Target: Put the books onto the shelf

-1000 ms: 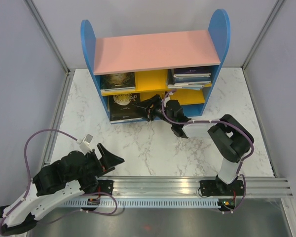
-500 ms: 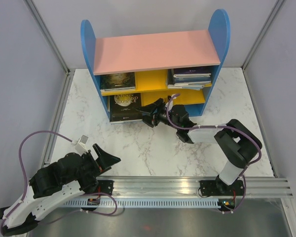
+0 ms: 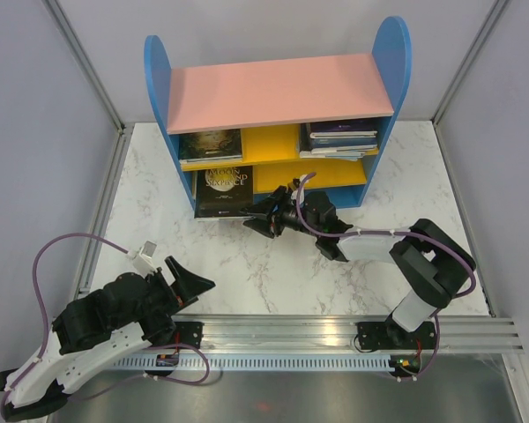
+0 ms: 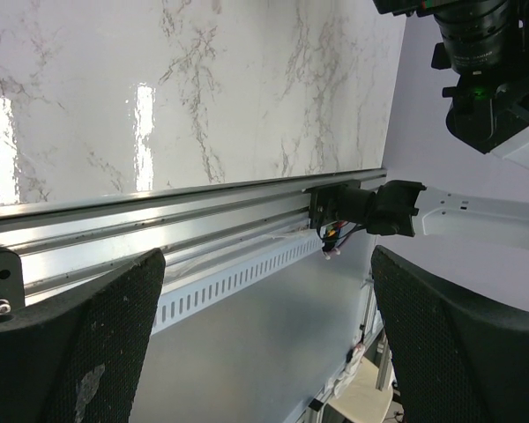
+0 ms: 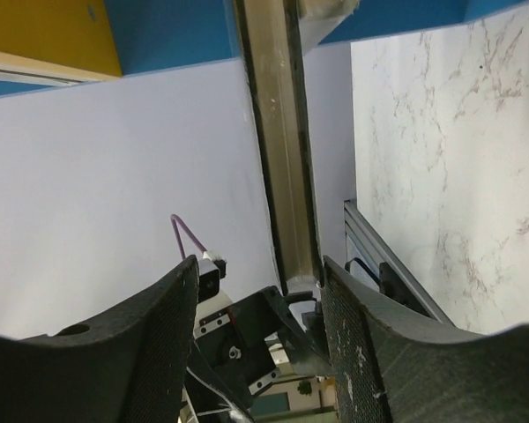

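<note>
Right pincer (image 3: 257, 218), jaws apart and empty, sits just before the shelf (image 3: 390, 97), beside the dark book (image 3: 222, 187) on its lower board. Left pincer (image 3: 192, 275) gapes wide near the rail (image 3: 317, 328).

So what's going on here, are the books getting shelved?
The right arm reaches toward the blue-sided, pink-topped bookcase, jaws apart and empty, just in front of a black paperback lying on its blue bottom board. Another dark book and a stack sit on the upper shelf. The left arm sits by the near rail, jaws wide open.
</note>
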### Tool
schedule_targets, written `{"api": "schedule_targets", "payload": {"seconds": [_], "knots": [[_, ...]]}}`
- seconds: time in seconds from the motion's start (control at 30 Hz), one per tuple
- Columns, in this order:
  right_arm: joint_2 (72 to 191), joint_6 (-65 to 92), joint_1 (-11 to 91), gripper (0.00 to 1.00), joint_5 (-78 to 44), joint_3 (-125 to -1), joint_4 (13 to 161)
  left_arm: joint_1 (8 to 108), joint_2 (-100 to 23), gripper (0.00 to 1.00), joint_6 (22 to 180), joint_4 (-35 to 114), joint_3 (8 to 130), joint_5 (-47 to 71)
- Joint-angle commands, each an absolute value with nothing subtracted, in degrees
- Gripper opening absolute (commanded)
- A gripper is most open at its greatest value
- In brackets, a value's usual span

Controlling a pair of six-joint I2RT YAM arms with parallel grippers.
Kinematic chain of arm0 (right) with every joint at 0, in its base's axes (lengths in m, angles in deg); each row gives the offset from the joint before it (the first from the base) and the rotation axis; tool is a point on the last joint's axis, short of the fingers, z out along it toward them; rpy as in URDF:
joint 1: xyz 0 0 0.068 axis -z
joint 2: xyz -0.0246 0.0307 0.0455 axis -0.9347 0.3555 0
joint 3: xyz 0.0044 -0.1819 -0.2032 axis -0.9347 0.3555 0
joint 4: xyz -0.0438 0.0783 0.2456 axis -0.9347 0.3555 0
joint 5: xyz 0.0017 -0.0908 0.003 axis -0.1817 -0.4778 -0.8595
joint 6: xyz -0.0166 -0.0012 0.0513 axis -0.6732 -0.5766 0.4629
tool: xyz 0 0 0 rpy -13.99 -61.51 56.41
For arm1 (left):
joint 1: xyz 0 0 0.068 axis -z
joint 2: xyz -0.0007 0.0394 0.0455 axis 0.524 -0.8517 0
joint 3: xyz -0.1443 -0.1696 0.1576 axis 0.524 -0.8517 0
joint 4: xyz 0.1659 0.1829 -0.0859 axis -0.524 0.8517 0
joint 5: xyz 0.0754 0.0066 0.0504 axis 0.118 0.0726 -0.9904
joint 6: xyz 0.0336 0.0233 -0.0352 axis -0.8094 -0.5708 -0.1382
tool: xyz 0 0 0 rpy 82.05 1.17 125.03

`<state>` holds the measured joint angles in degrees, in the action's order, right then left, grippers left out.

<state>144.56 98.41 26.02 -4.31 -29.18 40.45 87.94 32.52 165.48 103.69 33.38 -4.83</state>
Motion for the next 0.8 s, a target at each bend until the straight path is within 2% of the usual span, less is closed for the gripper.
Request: {"api": "schedule_targets", "payload": {"seconds": [0.0,0.23,0.27,0.37,0.57,0.77], "knots": [[143.5,97.6,25.3,0.6,-2.5,-28.7,39.2,87.9,32.3,1.0,164.6,104.2,33.9,-7.3],[144.7,96.9,25.2,0.44,-3.0,-31.2,39.7,87.9,32.4,1.0,165.2,104.2,33.9,-7.5],[145.4,96.5,25.2,0.35,-3.1,-31.6,40.2,87.9,32.4,1.0,165.3,104.3,33.9,-7.6],[147.4,96.5,25.2,0.16,-3.5,-33.9,40.3,87.9,32.2,1.0,165.3,104.4,34.0,-7.6],[151.3,97.6,26.1,0.07,-5.5,-37.9,40.3,87.9,32.0,1.0,165.4,105.0,34.8,-7.9],[154.7,100.3,27.5,0.04,-6.9,-40.2,37.8,87.9,31.9,1.0,165.5,106.2,35.8,-8.3]]}}
